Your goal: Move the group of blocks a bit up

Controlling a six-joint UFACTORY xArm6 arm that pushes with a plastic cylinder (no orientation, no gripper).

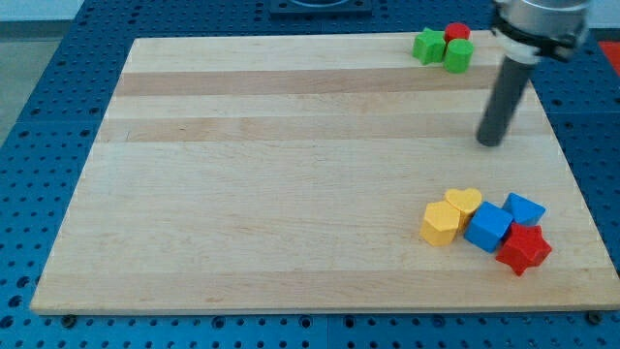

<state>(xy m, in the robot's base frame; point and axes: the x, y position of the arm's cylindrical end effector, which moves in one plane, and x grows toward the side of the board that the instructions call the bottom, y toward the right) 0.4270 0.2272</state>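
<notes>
A group of blocks lies at the view's lower right: a yellow hexagonal block (441,223), a yellow heart block (464,202), a blue cube (487,227), a smaller blue block (524,208) and a red star block (523,248), all touching or nearly so. A second cluster sits at the view's top right: a green star block (427,45), a red block (457,33) and a green round block (458,55). My tip (490,142) stands on the board above the lower group, about a block's width clear of the yellow heart and the small blue block.
The wooden board (291,174) rests on a blue perforated table. The board's right edge runs close to the red star block and the small blue block. The arm's body shows at the view's top right.
</notes>
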